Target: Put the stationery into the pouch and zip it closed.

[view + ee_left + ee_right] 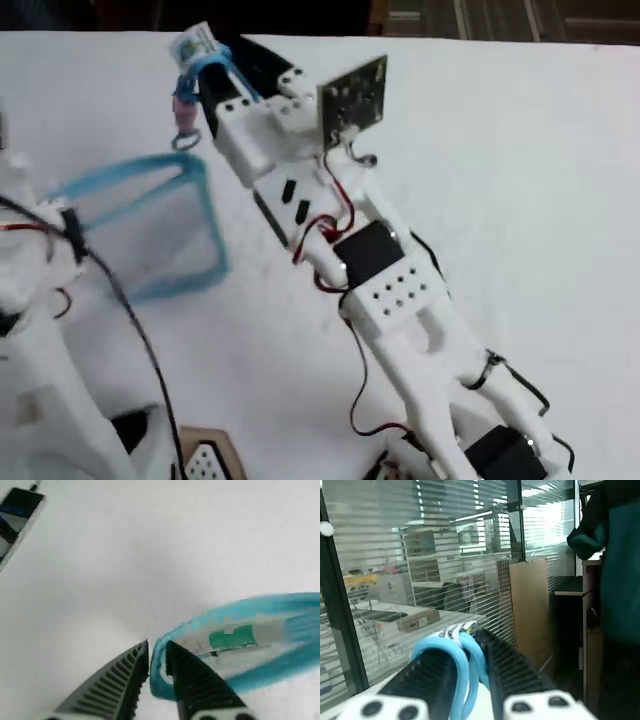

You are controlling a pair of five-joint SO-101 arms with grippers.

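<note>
The left pincer [156, 649] is almost shut and pinches the blue edge of the pouch [270, 602] at one corner. Just past its tips, inside the see-through pouch, lies a green and white pen-like thing [237, 636]. The pouch is held up above the white desk [150, 555]. Far from this pincer, a dark flat thing with blue on it [17, 510] lies on the desk. The right pincer [465, 647] is up in the air, well apart from the pouch, and it is closed on a blue loop [460, 665]. At its tips sits a small white thing [197, 43] that seems to go with the loop. A pink bit with a ring [185, 120] hangs down under it. So the job looks partly done. One piece of stationery is in the pouch, and one corner of the pouch is held firm. The thing on the blue loop is not in the pouch yet, so it seems to be the next piece to go in. The zip is too hard to make out, but the pouch looks open, so zipping it closed is likely the last step left.
</note>
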